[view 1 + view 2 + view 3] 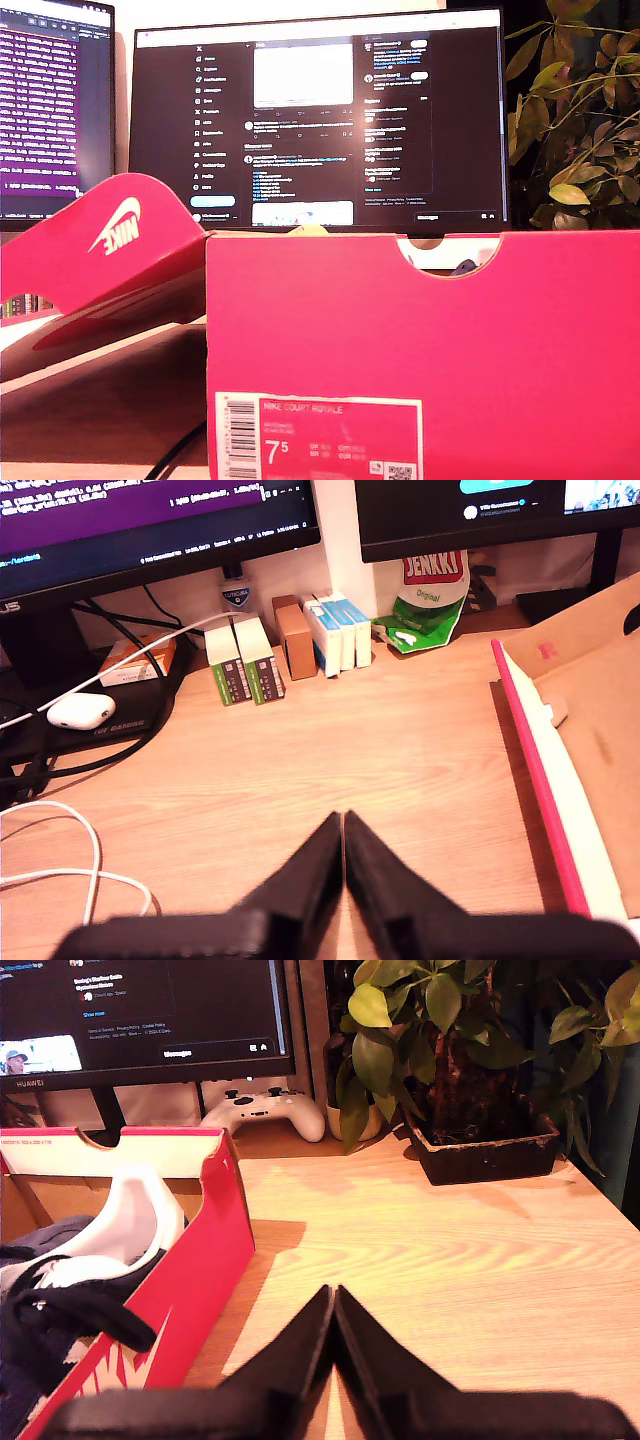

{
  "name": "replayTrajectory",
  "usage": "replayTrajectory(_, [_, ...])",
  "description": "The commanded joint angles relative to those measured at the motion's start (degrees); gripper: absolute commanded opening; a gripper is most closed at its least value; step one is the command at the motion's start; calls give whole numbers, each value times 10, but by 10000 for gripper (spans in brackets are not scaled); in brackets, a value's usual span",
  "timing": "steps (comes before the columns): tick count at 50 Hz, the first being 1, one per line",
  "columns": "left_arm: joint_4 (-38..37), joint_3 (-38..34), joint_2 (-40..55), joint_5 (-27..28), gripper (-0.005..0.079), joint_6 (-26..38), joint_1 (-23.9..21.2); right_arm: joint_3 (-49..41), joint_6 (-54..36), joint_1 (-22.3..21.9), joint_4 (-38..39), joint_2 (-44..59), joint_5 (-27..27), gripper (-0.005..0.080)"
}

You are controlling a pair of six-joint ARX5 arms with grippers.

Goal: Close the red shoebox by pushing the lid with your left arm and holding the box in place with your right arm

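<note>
Red shoebox [420,340] open on the counter [330,750], filling the near half of the exterior view, label end toward that camera. Lid [110,250] raised and swung out toward 9 o'clock in the exterior view, logo face outward, hinged along the box's long side as far as can be judged. Shoes [70,1290] inside, white heel standing close to rim height.

My first gripper [343,825]: jaws pressed together, nothing held, over bare counter, clear of the lid's pale inner face [590,730]. My second gripper [333,1300]: jaws likewise closed and empty, just beside the box's outer side wall [190,1300], not touching.

Step in hand, by judgement: approach only; no contact yet.

Recommended method:
- Second gripper first, flat against the side wall, low down, to stop sliding.
- First gripper behind the lid's outer face, high near the free edge, push over in an arc toward the box.
- Watch the shoe heel for fouling the lid.

Orientation: long axis running from the exterior camera toward the monitors [320,110], 6 to 12 o'clock in that view; notched end wall at 6, opening upward.
</note>
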Motion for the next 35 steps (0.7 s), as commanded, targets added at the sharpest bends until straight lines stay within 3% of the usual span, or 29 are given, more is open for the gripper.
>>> replayTrajectory(1, [-7,-17,-5,2,-18,-3,-1,-7,1,0,6,-4,2,-12])
replayTrajectory(24, [-6,-17,-5,5,-18,-14,-1,-7,2,0,6,-4,0,-12])
replayTrajectory(35, [-3,-17,-5,20,-18,-99,-1,-7,32,1,6,-4,-5,-12])
